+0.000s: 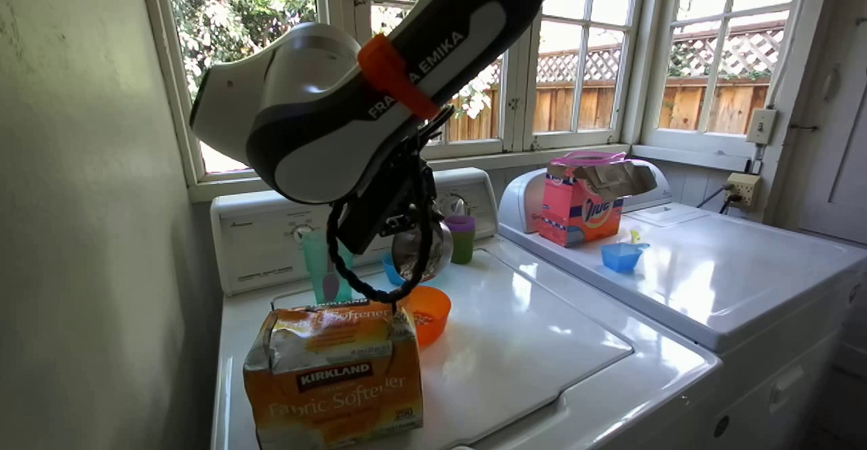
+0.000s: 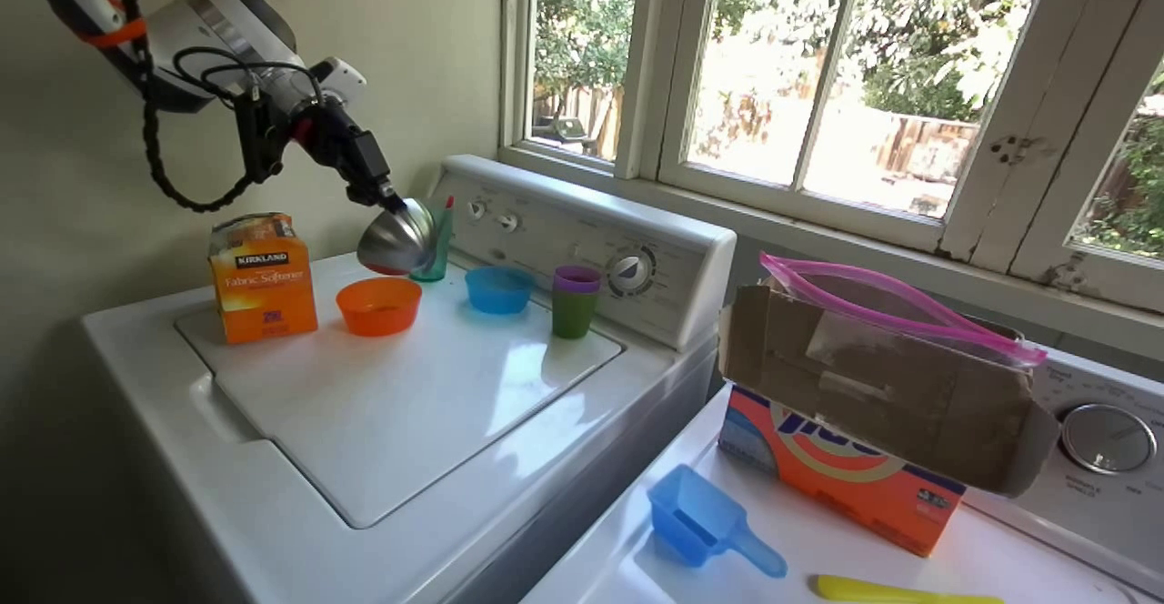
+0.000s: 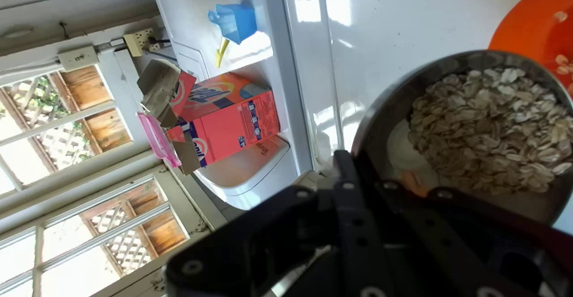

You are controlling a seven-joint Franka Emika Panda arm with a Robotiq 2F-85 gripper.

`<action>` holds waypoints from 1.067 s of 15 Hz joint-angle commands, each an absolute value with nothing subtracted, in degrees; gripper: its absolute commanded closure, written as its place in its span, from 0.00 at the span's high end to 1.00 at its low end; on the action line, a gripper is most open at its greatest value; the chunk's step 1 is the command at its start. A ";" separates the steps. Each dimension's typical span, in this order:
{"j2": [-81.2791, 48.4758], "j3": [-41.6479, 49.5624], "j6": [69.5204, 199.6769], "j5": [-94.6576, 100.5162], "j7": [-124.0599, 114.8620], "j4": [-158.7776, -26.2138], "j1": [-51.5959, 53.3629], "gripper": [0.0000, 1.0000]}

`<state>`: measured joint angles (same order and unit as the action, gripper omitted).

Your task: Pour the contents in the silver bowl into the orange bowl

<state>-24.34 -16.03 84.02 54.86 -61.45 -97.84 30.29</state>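
Observation:
My gripper is shut on the rim of the silver bowl, with its fingertips at the edge in the wrist view (image 3: 351, 160); the gripper also shows in an exterior view (image 2: 396, 204). The silver bowl is held tilted in the air, in both exterior views (image 1: 441, 247) (image 2: 391, 242) and in the wrist view (image 3: 385, 125). Pale oat flakes (image 3: 492, 127) lie inside it. The orange bowl (image 2: 377, 308) stands on the white lid, just below the silver bowl. It is partly cut off in the wrist view (image 3: 523, 26) and holds some flakes (image 3: 563, 66).
A fabric softener box (image 1: 339, 382) stands beside the orange bowl. A blue bowl (image 2: 499, 290), a green cup with a purple rim (image 2: 575, 311) and a teal container (image 2: 440, 254) stand near the control panel. A detergent box (image 1: 582, 206) and blue scoop (image 1: 622, 258) sit on the adjoining machine.

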 commanded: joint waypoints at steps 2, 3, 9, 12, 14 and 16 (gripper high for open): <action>-25.50 -16.45 81.27 55.01 -61.37 -96.67 31.12 0.01; -25.86 -16.56 80.45 54.89 -61.22 -96.44 31.44 0.01; -27.73 -16.66 73.47 55.27 -61.72 -95.53 33.90 0.01; -29.06 -15.94 69.68 57.12 -61.70 -94.47 35.23 0.01; -30.02 -15.69 68.36 58.74 -61.00 -93.57 35.68 0.01; -31.42 -15.39 67.41 60.92 -59.88 -92.17 36.04 0.01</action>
<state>-28.18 -16.30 70.80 57.40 -61.41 -95.75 34.49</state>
